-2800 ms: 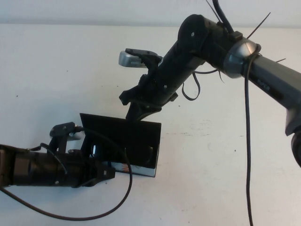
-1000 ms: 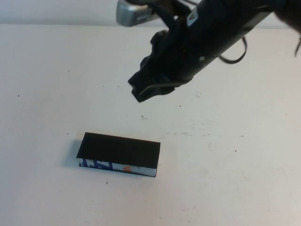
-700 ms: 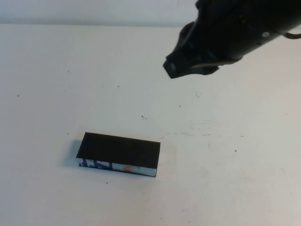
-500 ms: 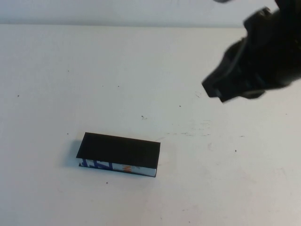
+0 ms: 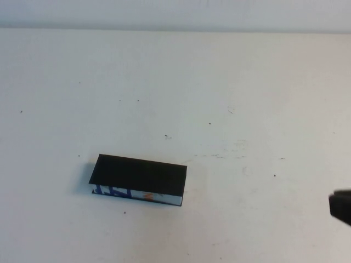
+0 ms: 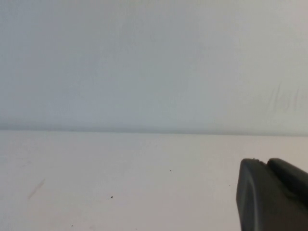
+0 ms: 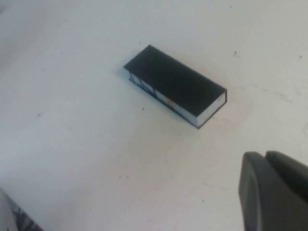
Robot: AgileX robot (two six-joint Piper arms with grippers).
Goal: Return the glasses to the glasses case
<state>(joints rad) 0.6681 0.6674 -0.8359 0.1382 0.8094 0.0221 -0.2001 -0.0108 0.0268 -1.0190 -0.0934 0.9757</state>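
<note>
The glasses case (image 5: 139, 179) lies shut on the white table, left of centre, its flat black lid on top and its blue, white and orange front facing me. It also shows in the right wrist view (image 7: 175, 85). The glasses are hidden. My right gripper (image 7: 264, 156) is shut and empty, well clear of the case; only a dark tip (image 5: 341, 207) shows at the right edge of the high view. My left gripper (image 6: 266, 162) is shut and empty, facing bare table and the back wall, and is out of the high view.
The white table (image 5: 230, 109) carries small dark specks and faint scuff marks (image 5: 236, 147). A pale wall (image 6: 154, 62) runs along its far edge.
The case lid, open earlier with both arms at it, is now shut. The left arm has left the high view. The right arm swung up, right and down to the lower right edge.
</note>
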